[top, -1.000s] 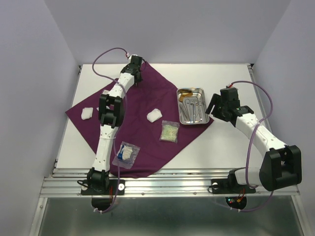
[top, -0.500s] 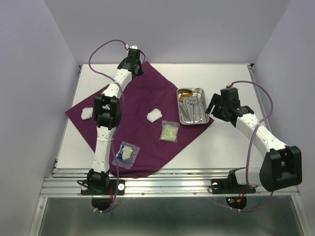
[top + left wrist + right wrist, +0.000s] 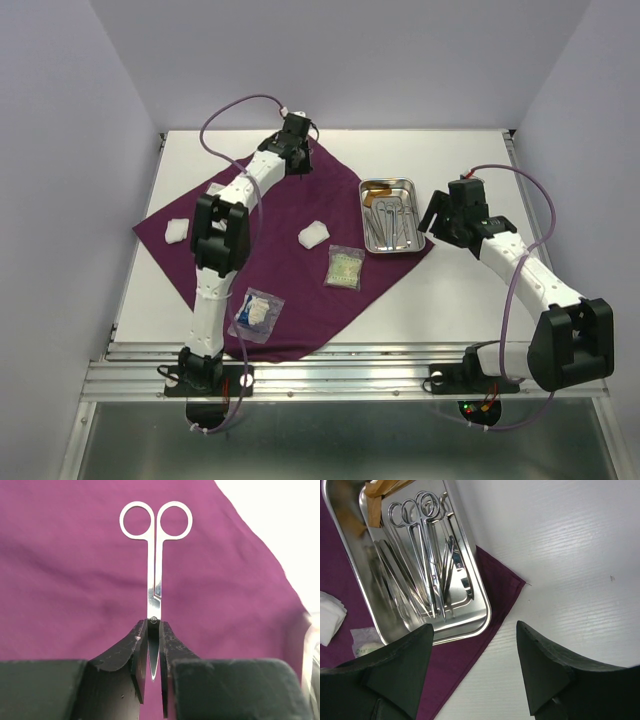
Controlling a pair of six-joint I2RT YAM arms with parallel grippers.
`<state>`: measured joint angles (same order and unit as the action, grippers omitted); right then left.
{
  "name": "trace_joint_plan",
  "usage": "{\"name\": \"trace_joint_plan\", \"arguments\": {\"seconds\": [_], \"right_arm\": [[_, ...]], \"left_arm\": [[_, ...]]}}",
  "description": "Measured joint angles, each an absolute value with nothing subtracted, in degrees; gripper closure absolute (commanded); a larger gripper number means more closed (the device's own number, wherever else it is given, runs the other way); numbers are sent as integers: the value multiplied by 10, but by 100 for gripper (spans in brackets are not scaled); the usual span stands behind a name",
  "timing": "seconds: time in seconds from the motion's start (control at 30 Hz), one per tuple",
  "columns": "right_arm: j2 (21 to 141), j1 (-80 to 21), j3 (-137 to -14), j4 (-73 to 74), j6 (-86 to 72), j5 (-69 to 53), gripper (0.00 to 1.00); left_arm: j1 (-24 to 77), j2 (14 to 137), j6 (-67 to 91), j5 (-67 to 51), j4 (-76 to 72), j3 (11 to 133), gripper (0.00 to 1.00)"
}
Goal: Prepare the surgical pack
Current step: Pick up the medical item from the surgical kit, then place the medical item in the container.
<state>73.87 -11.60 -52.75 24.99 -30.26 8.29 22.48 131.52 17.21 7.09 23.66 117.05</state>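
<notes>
The dark-purple cloth lies as a diamond on the white table. My left gripper is at the cloth's far corner, shut on a pair of metal scissors held by the blades above the cloth, ring handles pointing away. The steel tray with scissors and tweezers stands on the cloth's right corner. My right gripper is open and empty just right of the tray. Two white gauze pads and two clear packets lie on the cloth.
The white table shows bare to the right of the cloth. Grey walls close in the left, right and back. A metal rail runs along the near edge by the arm bases.
My left gripper has swung right along the cloth's far corner with the scissors in it. The right arm has not moved.
</notes>
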Motion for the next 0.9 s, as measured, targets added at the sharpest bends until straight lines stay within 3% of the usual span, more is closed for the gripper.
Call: {"name": "trace_joint_plan", "arguments": {"seconds": [0.37,0.9], "right_arm": [[731,-116,-518,248,-303,80,28],[664,-116,-499,249,-305,97,27]], "left_arm": [[335,1189,252,63,214,1068,100],[475,1189,441,58,133,1031,100]]}}
